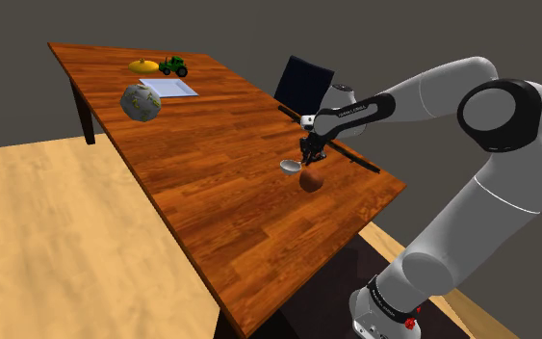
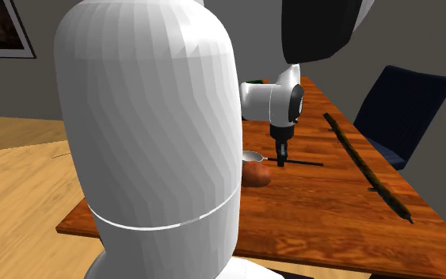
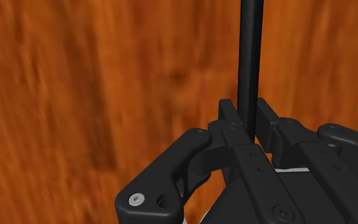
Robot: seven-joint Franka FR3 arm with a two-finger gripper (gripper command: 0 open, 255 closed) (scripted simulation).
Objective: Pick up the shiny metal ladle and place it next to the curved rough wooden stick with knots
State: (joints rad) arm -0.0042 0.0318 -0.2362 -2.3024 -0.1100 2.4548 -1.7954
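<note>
The black gripper [image 3: 248, 124] is clamping the ladle [image 3: 250, 63] by its thin dark handle. The wooden table [image 1: 220, 193] is carrying a long knotty stick [image 2: 367, 162] near its edge. The ladle is stretching level near that stick, silvery bowl pointing away from it, a small brown lump [image 2: 257, 175] lying just past the bowl

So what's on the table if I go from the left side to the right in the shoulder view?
Grey speckled lump → green toy tractor → ladle (its shiny bowl) → round brown thing.
</note>
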